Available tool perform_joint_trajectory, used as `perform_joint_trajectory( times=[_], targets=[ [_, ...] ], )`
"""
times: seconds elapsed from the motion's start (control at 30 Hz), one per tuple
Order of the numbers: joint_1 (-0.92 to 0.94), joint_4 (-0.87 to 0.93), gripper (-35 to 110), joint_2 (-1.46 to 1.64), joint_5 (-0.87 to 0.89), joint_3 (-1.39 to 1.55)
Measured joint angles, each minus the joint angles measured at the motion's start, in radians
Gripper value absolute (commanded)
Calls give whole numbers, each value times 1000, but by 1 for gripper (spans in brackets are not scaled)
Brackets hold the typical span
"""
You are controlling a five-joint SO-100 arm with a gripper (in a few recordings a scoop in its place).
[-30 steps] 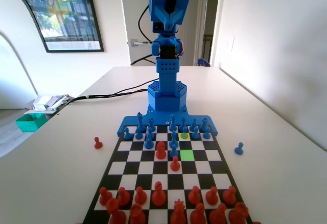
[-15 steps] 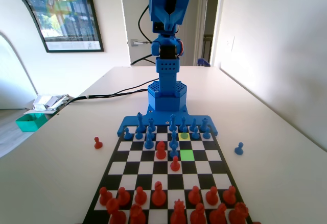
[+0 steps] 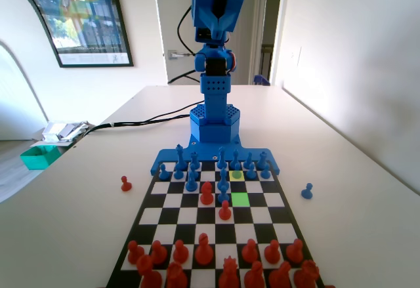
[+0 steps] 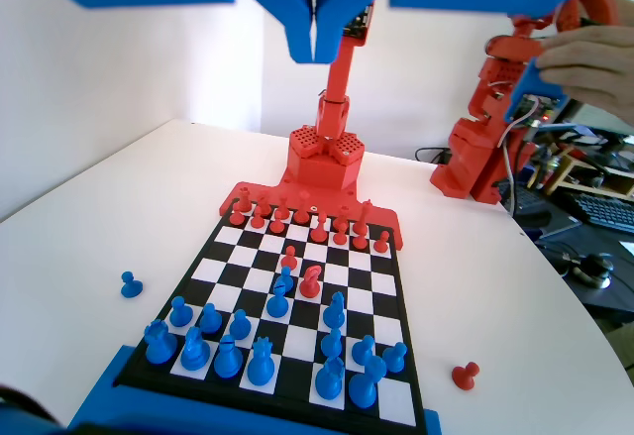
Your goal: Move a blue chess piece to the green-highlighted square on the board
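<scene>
In the fixed view, red pieces (image 3: 204,249) at the board's (image 3: 172,200) near edge were cropped. The green-highlighted square (image 3: 240,198) lay bare; the blue chess piece (image 3: 236,174) seemingly stood just beyond. The gripper (image 4: 313,51) hung high, jaws together, holding nothing.

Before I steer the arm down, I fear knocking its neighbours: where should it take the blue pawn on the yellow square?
Grip the pawn at its narrow neck, just under the ball head, coming straight down from above. It stands upright among other blue pieces, so a sideways approach would likely bump them. The pincer looks shut; open it first.
</scene>
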Motion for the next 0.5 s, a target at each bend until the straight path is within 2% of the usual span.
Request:
perform_joint_trajectory(
  times=[0.2, 0.5],
  targets=[
    [-3, -6, 1, -28, 2, -28],
    [-81, 97, 1, -264, 37, -291]
  ],
)
